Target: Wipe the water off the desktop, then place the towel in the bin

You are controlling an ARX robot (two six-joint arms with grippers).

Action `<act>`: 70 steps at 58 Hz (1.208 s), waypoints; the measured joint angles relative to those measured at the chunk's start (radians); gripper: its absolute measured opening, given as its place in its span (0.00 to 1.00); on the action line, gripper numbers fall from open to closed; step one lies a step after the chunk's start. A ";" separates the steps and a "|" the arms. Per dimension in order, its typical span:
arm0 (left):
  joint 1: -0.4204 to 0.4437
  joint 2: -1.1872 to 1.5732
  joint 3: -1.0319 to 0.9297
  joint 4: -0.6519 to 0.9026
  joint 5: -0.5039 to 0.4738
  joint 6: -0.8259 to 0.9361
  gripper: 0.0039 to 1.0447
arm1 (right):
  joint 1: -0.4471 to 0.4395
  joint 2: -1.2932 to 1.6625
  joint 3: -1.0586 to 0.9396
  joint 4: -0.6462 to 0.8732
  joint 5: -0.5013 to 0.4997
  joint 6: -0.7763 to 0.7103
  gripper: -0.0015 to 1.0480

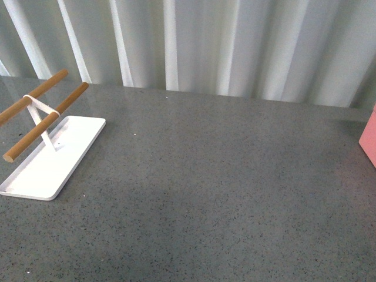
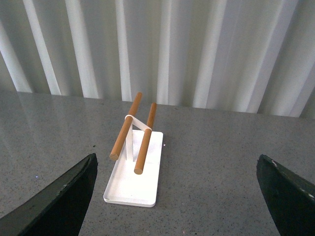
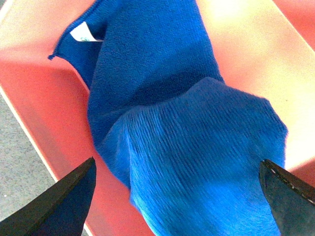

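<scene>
While the front view shows neither arm, it takes in the desktop [image 1: 211, 188], a broad dark-grey speckled surface, with only a pink edge of the bin [image 1: 369, 143] at its far right. On the left of that surface sits a flat white tray [image 1: 41, 173] carrying two wooden rods [image 1: 41, 126] on a white stand.

From the right wrist camera, the right gripper [image 3: 179, 194] has its two dark fingers [image 3: 69, 201] spread wide apart, one at each lower corner of the picture. Between them, the blue towel [image 3: 187, 147] fills the gap in a bunched, ribbed mound, yet neither fingertip visibly touches it or presses on it. The cloth lies inside the salmon-pink bin [image 3: 44, 118], spreading away from the fingers across its floor, and its small white tag [image 3: 82, 33] shows at the far corner. A strip of grey desktop appears just outside the bin's wall.

From the left wrist camera, the left gripper [image 2: 179, 196] likewise stands with its fingers [image 2: 64, 196] wide apart and nothing between them. It hangs above bare desktop, with the white tray and rods lying beyond the fingertips, apart from both.
</scene>
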 joint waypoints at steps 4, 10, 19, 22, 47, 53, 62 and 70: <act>0.000 0.000 0.000 0.000 0.000 0.000 0.94 | -0.003 0.000 0.017 -0.011 -0.011 0.000 0.93; 0.000 0.000 0.000 0.000 0.000 0.000 0.94 | -0.005 -0.008 0.073 -0.018 -0.023 0.001 0.93; 0.000 0.000 0.000 0.000 0.000 0.000 0.94 | 0.018 -0.071 0.085 0.050 0.008 -0.014 0.93; 0.000 0.000 0.000 0.000 0.000 0.000 0.94 | 0.034 -0.116 0.079 0.107 0.021 -0.034 0.93; 0.000 0.000 0.000 0.000 0.000 0.000 0.94 | 0.285 -0.744 -0.492 0.886 -0.003 -0.310 0.63; 0.000 0.000 0.000 0.000 0.000 0.000 0.94 | 0.342 -0.873 -0.747 0.985 0.055 -0.312 0.37; 0.000 0.000 0.000 0.000 0.000 0.000 0.94 | 0.395 -0.979 -0.938 1.049 0.108 -0.314 0.07; 0.000 0.000 0.000 0.000 0.000 0.000 0.94 | 0.430 -1.057 -1.040 1.073 0.138 -0.318 0.03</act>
